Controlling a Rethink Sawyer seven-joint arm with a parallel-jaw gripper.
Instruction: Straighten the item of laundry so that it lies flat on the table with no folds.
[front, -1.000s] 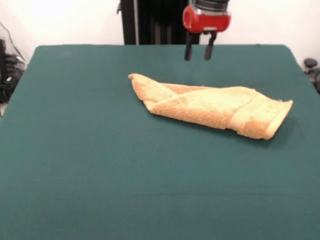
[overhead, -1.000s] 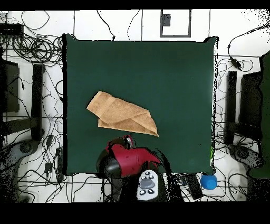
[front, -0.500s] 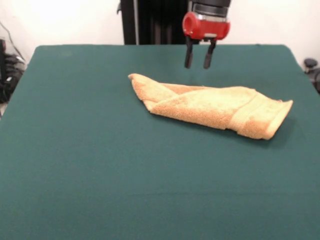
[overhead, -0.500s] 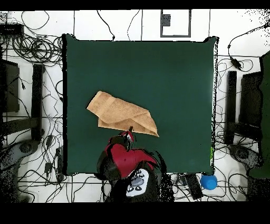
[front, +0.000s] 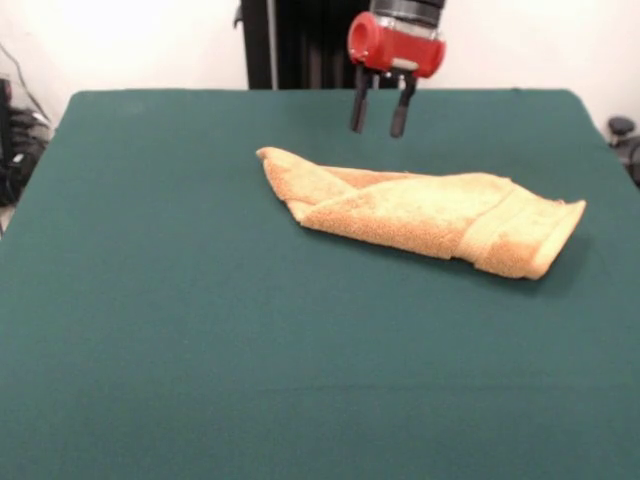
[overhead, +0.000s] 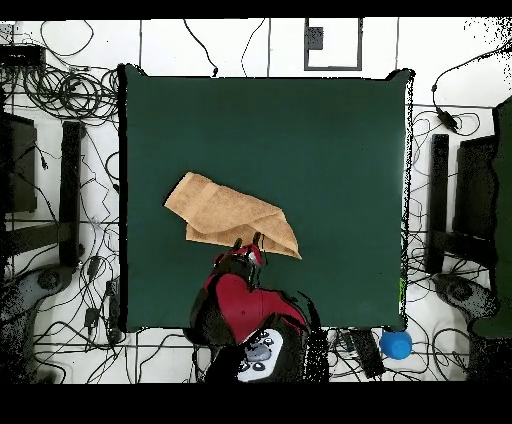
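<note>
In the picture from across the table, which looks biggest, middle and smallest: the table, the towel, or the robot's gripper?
1. The table, by far the biggest.
2. The towel.
3. The gripper, smallest as it looks here, hanging open above the towel's far edge.

Bright, even indoor light, washed-out white wall behind, soft faint shadow under folded orange-tan terry towel (front: 425, 218) on dark green cloth-covered bench (front: 200, 330), mild overall softness.
</note>
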